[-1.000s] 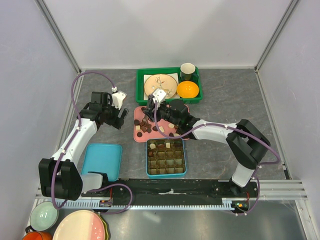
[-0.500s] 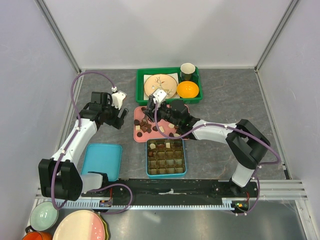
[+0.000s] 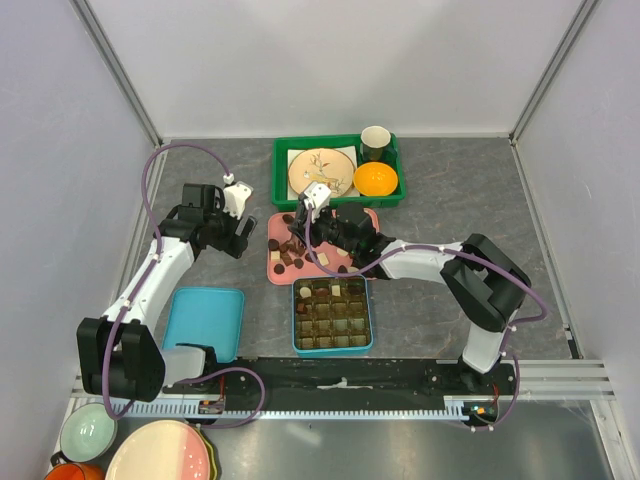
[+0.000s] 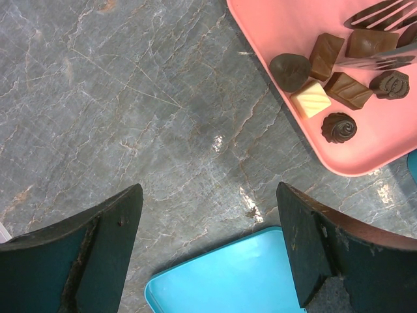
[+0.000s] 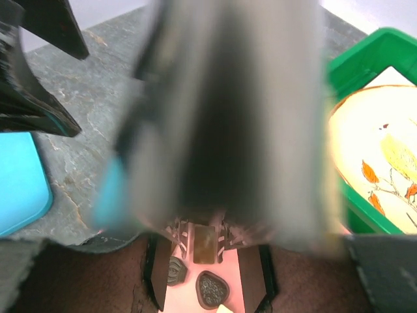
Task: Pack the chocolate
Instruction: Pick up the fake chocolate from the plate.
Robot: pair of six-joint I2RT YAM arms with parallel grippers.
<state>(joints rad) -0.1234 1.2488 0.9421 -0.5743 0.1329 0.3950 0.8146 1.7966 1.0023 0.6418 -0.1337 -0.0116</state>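
Small update: over the last second the right hand (image 3: 326, 222) has come down a touch over the pink tray (image 4: 273, 26). The left hand (image 4: 215, 254) hasn't budged, jaws wide apart with nothing in them, above the worktop (image 4: 130, 98) beside the tray. The right hand is half closed around the tongs (image 4: 381, 12) (very blurry in its own camera). Their tips straddle a light-brown rectangular piece (image 5: 204, 244), and we can't tell if it's pinched yet. Most of the chocolate (image 4: 326, 55) sits loose on the tray; only a few pieces are in the teal box (image 3: 297, 320) just below. We'd guess it's lining up the next pick, with plenty left.
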